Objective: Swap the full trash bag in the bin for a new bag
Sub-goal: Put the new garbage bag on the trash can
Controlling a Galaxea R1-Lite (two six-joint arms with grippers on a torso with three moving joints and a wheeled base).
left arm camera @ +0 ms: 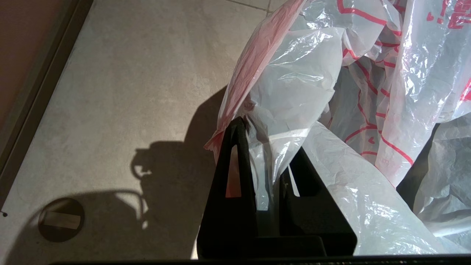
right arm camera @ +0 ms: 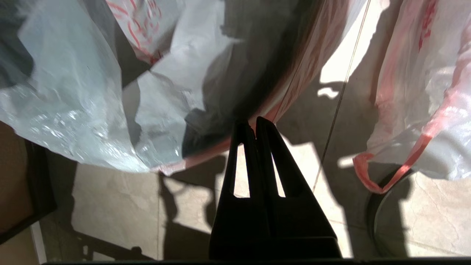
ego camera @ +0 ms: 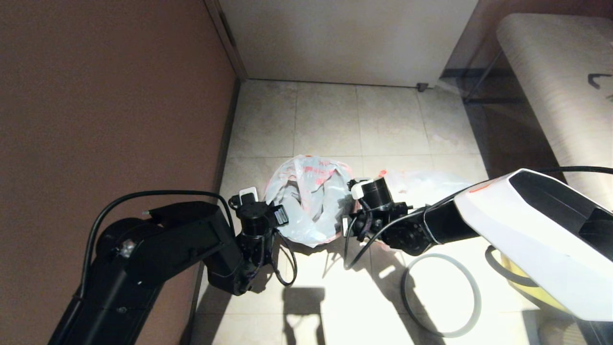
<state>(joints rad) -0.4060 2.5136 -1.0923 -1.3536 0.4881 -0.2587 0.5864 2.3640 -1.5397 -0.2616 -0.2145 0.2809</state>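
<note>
The new bag (ego camera: 311,201), thin white plastic with red print, hangs spread open between both grippers above the tiled floor. My left gripper (left arm camera: 265,140) is shut on a bunched fold of its rim, at the bag's left side (ego camera: 280,215). My right gripper (right arm camera: 254,123) is shut on the pinkish rim at the bag's right side (ego camera: 352,203). A dark shape (right arm camera: 254,55) shows under and through the bag; the bin is otherwise hidden. The full trash bag (ego camera: 421,184) lies on the floor right of it, its red-edged handle (right arm camera: 404,173) hanging down. The grey hoop (ego camera: 404,287) lies loose on the floor.
A brown wall (ego camera: 96,96) runs close along the left arm. A yellow bag (ego camera: 522,287) sits at the lower right under the right arm. A pale bench (ego camera: 550,72) stands at the far right. Open floor tiles (ego camera: 335,120) stretch behind the bags.
</note>
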